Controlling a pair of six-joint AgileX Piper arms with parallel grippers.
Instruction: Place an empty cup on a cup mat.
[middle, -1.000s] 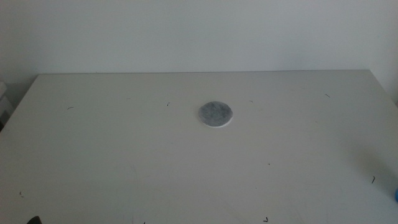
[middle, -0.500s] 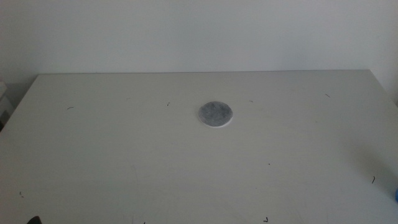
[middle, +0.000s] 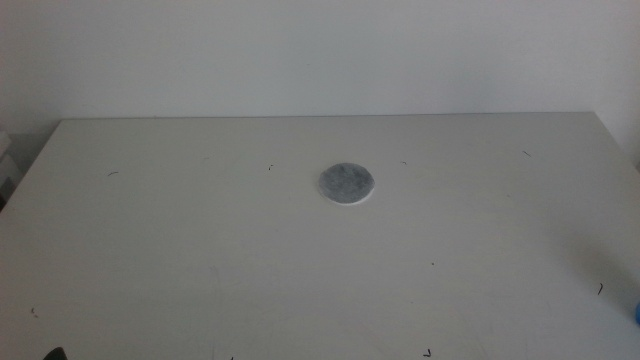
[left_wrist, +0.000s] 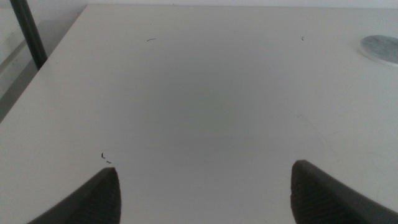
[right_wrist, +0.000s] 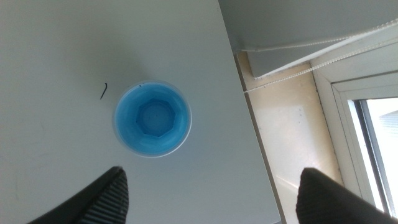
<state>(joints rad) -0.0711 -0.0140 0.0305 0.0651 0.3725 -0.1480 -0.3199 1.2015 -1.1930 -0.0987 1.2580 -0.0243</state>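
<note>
The cup (right_wrist: 152, 118) stands upright near the surface (middle: 200, 260) edge, ungrasped; the right hand (right_wrist: 208, 193) hovers above, spread wide, and must descend. Mat (middle: 347, 183) waits well apart; left hand (left_wrist: 205, 193) idles, also spread.

The left hand (left_wrist: 205, 186) hangs low over the tabletop (left_wrist: 205, 106), its two dark jaws spread wide. The right hand (right_wrist: 214, 193) points straight down from above, jaws likewise parted and holding nothing.

Both grippers have 2 dark, rounded fingers (left_wrist: 93, 199).
</note>
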